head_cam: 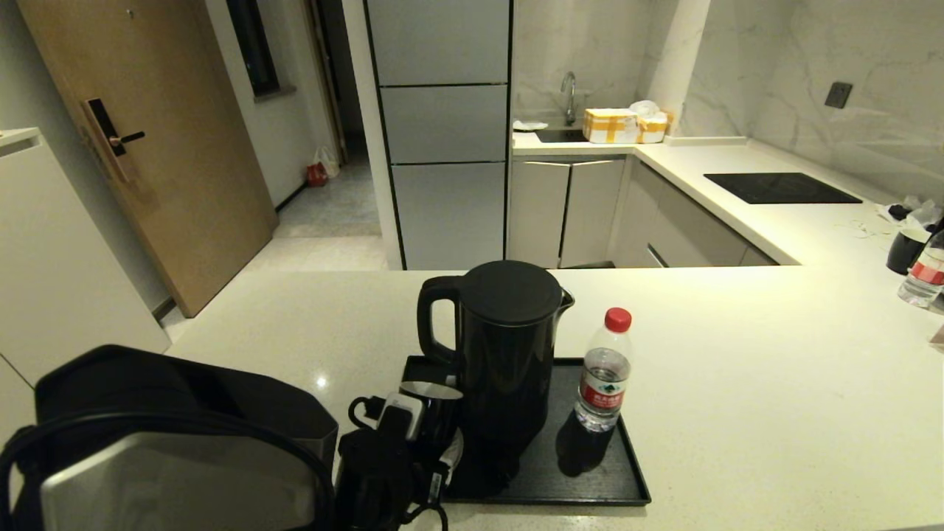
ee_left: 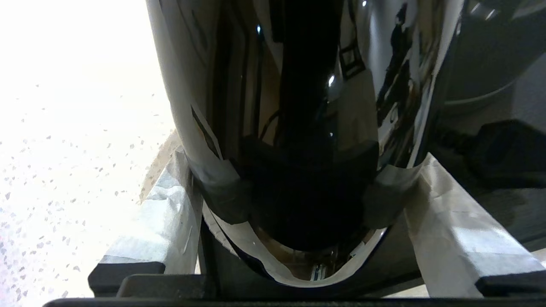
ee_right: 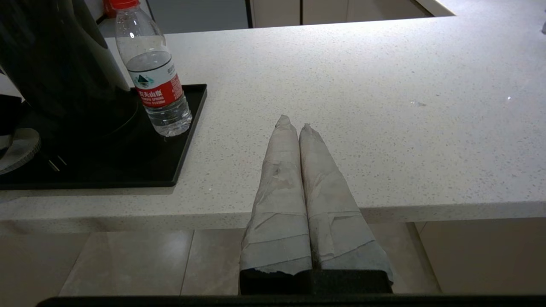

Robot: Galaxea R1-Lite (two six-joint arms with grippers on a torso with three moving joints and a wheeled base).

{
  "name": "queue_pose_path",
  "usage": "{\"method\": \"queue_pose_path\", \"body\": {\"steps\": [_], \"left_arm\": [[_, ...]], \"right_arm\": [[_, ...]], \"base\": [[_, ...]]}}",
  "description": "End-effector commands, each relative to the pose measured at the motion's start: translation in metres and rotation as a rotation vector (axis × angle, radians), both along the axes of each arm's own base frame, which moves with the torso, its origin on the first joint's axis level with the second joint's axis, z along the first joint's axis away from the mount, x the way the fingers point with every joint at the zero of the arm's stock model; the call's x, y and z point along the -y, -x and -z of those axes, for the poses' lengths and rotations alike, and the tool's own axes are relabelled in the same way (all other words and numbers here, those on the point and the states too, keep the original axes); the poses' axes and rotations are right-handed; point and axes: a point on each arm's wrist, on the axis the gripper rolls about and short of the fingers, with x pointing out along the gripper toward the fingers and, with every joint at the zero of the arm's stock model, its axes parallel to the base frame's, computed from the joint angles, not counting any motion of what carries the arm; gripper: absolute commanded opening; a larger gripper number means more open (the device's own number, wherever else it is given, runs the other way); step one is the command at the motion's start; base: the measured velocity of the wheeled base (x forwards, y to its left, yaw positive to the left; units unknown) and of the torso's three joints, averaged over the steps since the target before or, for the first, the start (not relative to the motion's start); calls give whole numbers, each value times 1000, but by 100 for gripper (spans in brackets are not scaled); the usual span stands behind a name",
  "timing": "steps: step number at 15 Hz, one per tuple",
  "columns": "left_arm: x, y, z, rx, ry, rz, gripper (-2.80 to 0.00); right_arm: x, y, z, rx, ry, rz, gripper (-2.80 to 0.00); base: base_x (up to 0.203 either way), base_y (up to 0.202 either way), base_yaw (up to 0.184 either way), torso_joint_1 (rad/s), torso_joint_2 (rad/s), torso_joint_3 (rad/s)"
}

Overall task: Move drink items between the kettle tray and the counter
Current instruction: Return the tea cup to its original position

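Your left gripper [ee_left: 294, 200] clamps the small glossy, slippery cup [head_cam: 431, 413] at the tray's [head_cam: 590, 487] nine o'clock edge on the worktop [head_cam: 737, 383]; right gripper [ee_right: 294, 125] closed, idle.

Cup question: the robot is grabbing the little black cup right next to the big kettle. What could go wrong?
1. The small black cup is shiny, so it might slip from the left gripper and its taped fingers.
2. The kettle stands right beside the cup on the tray; lifting carelessly could bump it.
3. A bumped kettle could topple the bottle next to it.
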Motion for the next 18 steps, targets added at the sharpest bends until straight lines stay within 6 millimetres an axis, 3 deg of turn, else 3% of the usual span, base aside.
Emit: {"method": "queue_pose_path", "body": {"steps": [1,10,18], "left_arm": [[3,-4,-6,32,23,-10,-280],[11,-18,9,39,-4,-11,-280],[7,-13,15,8,-24,-17,-280]], "right_arm": [[0,0,0,-2,0,0,-280],[0,0,0,-1,0,0,-280],[0,0,0,-1,0,0,-280]], "base": [[0,0,0,0,0,0],[0,0,0,0,0,0],[0,0,0,0,0,0]]}}
